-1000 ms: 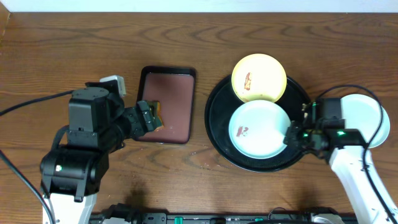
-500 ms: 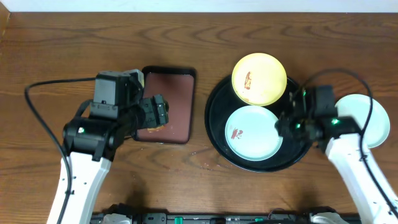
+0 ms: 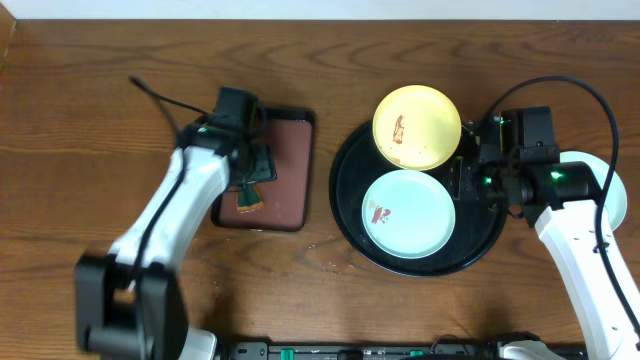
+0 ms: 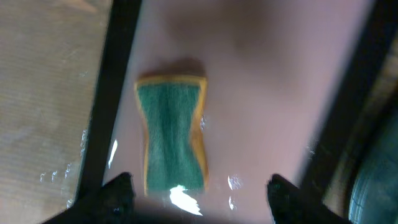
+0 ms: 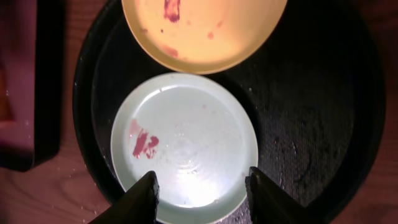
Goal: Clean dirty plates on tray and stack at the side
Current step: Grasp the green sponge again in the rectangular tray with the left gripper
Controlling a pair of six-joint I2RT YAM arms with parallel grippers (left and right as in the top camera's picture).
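**A:** Where do the plates lie?

**B:** 2 are on the black tray (image 3: 482, 240). The yellow plate (image 3: 417, 125) overlaps its far rim and the smeared mint plate (image 3: 408, 212) sits near its middle. The 3rd plate (image 3: 603, 172) is on the table to the right, partly under the right arm.

**A:** And the grippers?

**B:** The right gripper (image 5: 202, 194) is spread at the mint plate's right edge, and has risen since 0.5 s ago. The left gripper (image 4: 202, 198) is spread just short of the sponge (image 4: 171, 142) on the reddish-brown tray (image 3: 290, 150), its arm now stretched out farther.
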